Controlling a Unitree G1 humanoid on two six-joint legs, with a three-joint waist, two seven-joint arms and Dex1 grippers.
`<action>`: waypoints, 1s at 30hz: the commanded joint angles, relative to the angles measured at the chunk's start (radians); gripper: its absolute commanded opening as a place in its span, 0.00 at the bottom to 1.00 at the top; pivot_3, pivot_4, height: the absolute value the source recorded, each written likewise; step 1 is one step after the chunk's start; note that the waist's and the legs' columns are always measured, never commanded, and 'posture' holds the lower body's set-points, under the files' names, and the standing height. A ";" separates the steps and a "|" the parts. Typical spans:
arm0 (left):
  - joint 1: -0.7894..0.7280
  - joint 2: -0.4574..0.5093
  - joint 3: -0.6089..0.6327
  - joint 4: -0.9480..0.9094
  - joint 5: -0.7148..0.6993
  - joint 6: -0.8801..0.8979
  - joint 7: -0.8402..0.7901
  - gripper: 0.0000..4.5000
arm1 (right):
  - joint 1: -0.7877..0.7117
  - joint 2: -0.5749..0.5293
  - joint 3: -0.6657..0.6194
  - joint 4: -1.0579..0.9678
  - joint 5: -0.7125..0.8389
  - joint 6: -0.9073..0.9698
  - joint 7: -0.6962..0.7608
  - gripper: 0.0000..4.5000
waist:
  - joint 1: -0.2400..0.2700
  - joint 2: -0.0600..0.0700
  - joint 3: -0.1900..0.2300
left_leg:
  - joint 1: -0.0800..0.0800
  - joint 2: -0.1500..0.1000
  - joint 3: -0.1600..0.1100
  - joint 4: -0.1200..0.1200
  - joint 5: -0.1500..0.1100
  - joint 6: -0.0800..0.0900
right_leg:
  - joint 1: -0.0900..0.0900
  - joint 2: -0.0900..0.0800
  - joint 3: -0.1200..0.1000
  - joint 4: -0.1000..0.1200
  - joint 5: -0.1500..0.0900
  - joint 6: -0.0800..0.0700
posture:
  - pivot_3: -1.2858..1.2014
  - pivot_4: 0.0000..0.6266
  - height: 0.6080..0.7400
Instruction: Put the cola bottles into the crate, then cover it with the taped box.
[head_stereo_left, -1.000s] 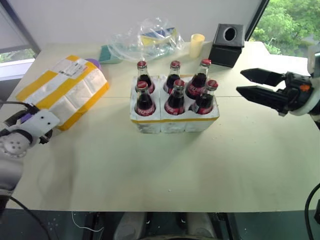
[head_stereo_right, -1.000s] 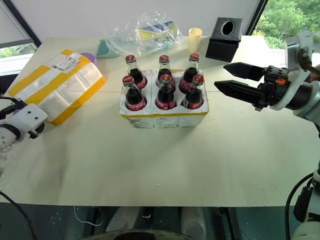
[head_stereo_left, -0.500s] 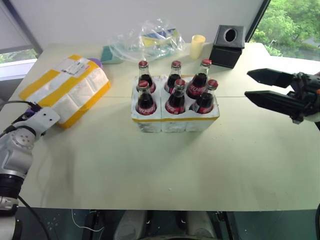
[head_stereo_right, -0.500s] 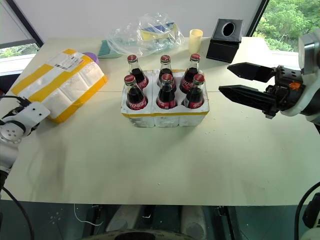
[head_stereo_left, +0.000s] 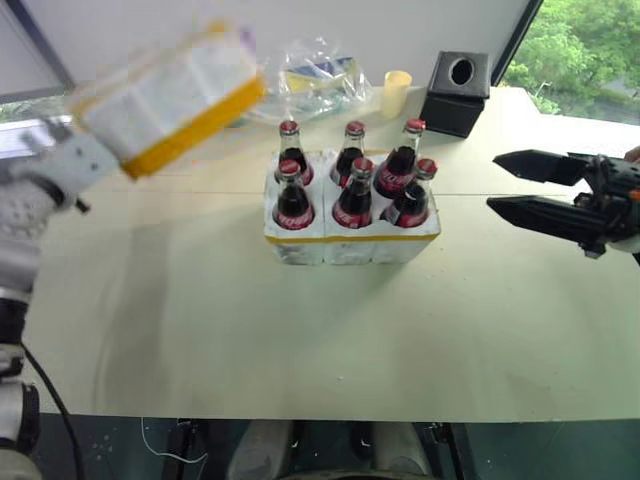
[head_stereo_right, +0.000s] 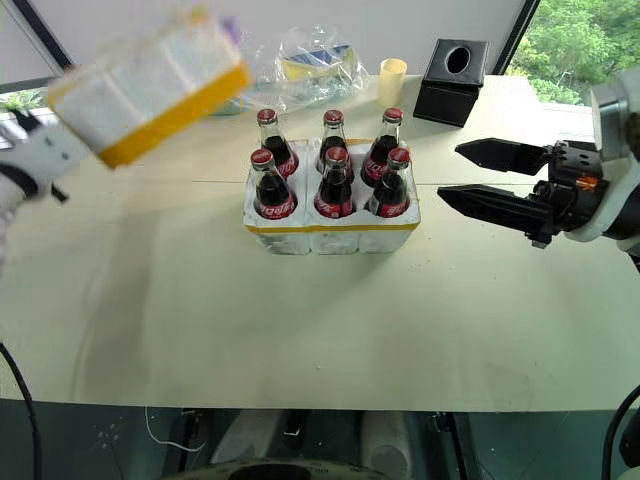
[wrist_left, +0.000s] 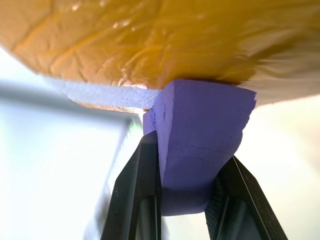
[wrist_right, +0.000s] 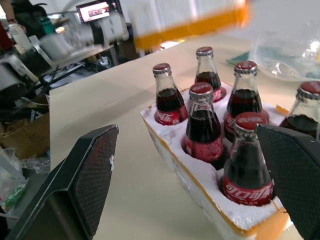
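We see a pale table (head_stereo_left: 300, 340) carrying the whole scene. The taped box (head_stereo_left: 165, 95), white foam with wide yellow bands, hangs in the air above the table's far left, tilted and blurred. Our left gripper (wrist_left: 182, 200) has its two black fingers (wrist_left: 137, 190) closed on a purple foam block (wrist_left: 200, 135) fixed to the box's end, and so it carries the box clear of the table.

At the middle of the table stands the crate (head_stereo_left: 350, 235), a white foam tray with a thin yellow band, and all six cola bottles (head_stereo_left: 352, 195) sit upright in its wells, three in the near row and three in the far row.

Our right gripper (head_stereo_left: 535, 188) hovers to the right of the crate, apart from it, pointing toward it. Its jaws stand spread wide and hold nothing; in the right wrist view the crate and bottles lie between the two black fingers (wrist_right: 90, 170), untouched.

Along the far edge we see a crumpled clear plastic bag (head_stereo_left: 310, 75), a black cube with a round hole (head_stereo_left: 457, 92) to the right of it, and a small pale yellow cup (head_stereo_left: 396, 92) between them.
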 joint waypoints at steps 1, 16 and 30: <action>-0.049 -0.030 0.007 -0.180 -0.095 -0.029 -0.100 0.17 | -0.003 0.007 -0.002 -0.004 -0.011 -0.030 -0.007 1.00 | 0.000 0.001 0.000 | 0.000 0.000 0.001 0.001 0.000 0.000 | 0.000 0.000 0.000 0.000 0.000 0.000 | 0.52 0.24 1.00; 0.035 -0.015 -0.091 -0.424 0.072 -0.037 -0.229 0.17 | -0.025 0.032 -0.026 0.022 0.036 -0.015 -0.072 1.00 | 0.000 0.001 0.000 | 0.001 0.002 0.002 0.004 -0.001 0.003 | 0.001 0.003 0.000 0.002 0.001 0.000 | 0.52 0.24 1.00; -0.064 -0.027 -0.111 -0.389 0.200 -0.174 -0.201 0.17 | -0.047 0.053 -0.003 0.042 0.043 -0.027 -0.093 1.00 | 0.001 0.001 0.000 | 0.001 0.002 0.002 0.004 -0.001 0.003 | 0.002 0.003 -0.002 0.002 0.001 0.001 | 0.52 0.24 1.00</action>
